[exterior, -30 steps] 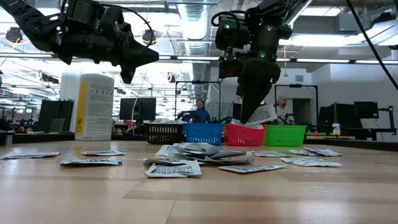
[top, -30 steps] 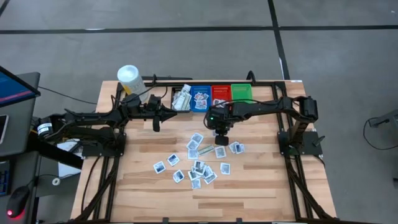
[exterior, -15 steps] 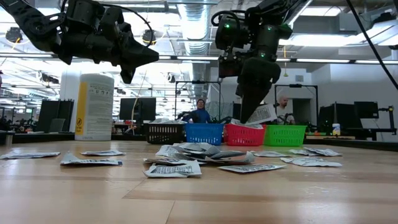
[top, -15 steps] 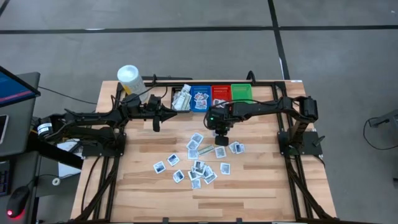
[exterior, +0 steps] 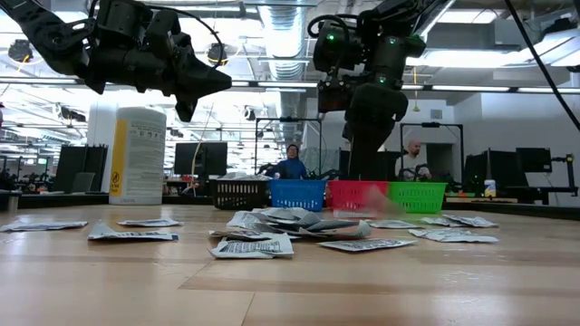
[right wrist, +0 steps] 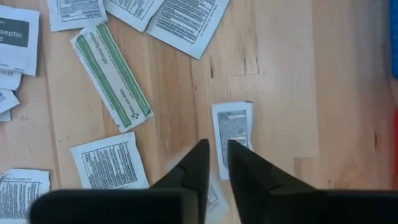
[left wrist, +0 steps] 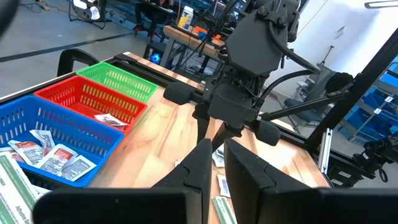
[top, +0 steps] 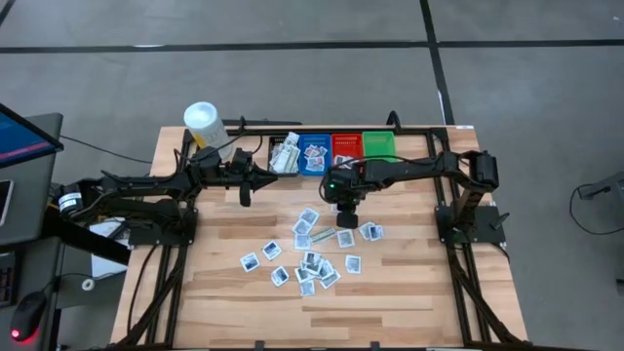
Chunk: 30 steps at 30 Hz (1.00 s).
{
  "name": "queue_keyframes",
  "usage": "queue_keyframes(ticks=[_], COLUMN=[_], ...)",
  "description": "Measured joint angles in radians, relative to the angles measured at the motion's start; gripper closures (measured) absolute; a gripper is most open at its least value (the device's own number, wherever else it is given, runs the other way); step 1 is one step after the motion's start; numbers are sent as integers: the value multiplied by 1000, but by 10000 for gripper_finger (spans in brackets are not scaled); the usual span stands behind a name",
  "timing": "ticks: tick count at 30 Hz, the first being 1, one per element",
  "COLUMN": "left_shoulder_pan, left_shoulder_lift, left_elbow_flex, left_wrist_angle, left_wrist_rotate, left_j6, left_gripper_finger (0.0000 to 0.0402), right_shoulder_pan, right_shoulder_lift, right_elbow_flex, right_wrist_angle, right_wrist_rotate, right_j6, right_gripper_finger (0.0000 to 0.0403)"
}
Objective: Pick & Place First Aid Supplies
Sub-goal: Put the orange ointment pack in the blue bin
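Several first aid supplies, small flat white packets [top: 312, 249], lie scattered on the wooden table. My right gripper [right wrist: 214, 149] points down above the wood just short of the red bin [top: 346, 148]; its fingers stand a narrow gap apart with nothing between them. One packet [right wrist: 233, 127] shows just beyond its fingertips; in the low view that packet is a pale blur [exterior: 372, 195] under the gripper [exterior: 362, 167]. My left gripper [left wrist: 214, 155] hovers level near the black bin [top: 285, 156], a narrow gap between its fingers and nothing in it.
Black, blue [top: 314, 153], red and green [top: 379, 145] bins stand in a row at the table's far edge; some hold packets. A white tub [top: 202, 122] with a yellow label stands at the far left corner. A long green-striped packet [right wrist: 112, 78] lies among the others. People show in the room behind.
My right gripper has opened and let go of the packet that hung from its fingertips; the packet has dropped away below it. Neither arm has moved otherwise.
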Motion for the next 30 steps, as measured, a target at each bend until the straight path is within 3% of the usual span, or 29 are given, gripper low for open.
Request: queue_keyframes(ticks=[6, 15, 30], left_shoulder_pan=[0, 0, 0], left_shoulder_lift=[0, 0, 0], left_elbow_flex=[0, 0, 0], left_wrist_angle=[0, 0, -3], left_wrist_rotate=[0, 0, 0], left_j6=[0, 0, 0], left_gripper_finger=[358, 358, 358], right_shoulder_pan=[0, 14, 46], right_shoulder_lift=[0, 0, -4], right_elbow_flex=[0, -48, -239], right_wrist_angle=[-1, -108, 145], right_wrist_rotate=[0, 0, 8], right_j6=[1, -37, -41], right_gripper_finger=[318, 315, 315])
